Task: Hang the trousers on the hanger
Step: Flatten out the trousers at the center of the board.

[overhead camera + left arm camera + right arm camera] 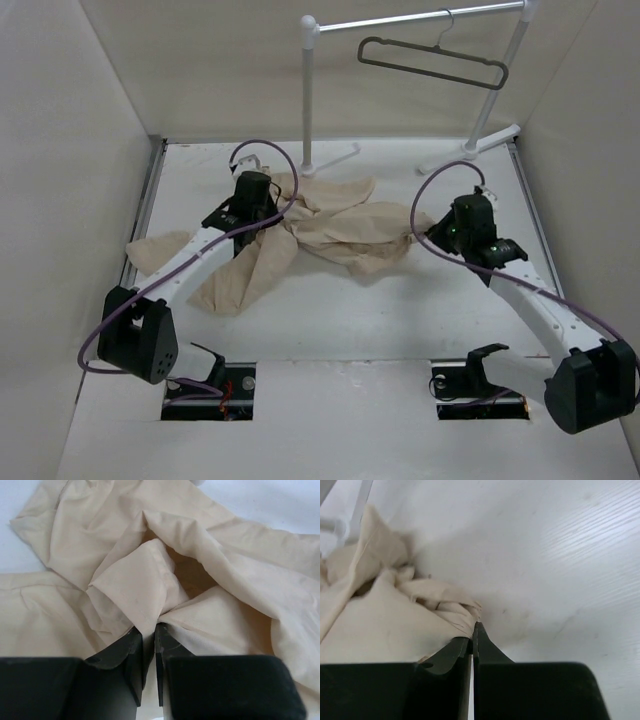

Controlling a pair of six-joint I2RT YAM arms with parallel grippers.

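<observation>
Trousers (330, 235): limp, light cloth, crumpled on bench (330, 330); likely to sag between holds. Left gripper (149, 630) pinches a central fold, right gripper (472, 632) an edge fold.

Soft even light; blurred right wrist background

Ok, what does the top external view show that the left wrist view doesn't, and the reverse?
Only the top external view: the hanger hooked on the white rail, both arms, and the right gripper shut on the right end of the trousers. Only the left wrist view: close up, the left gripper shut on a raised fold of cloth, the fabric pinched between its fingertips. Both: the crumpled beige trousers lying on the white table, with the left gripper on them.
</observation>
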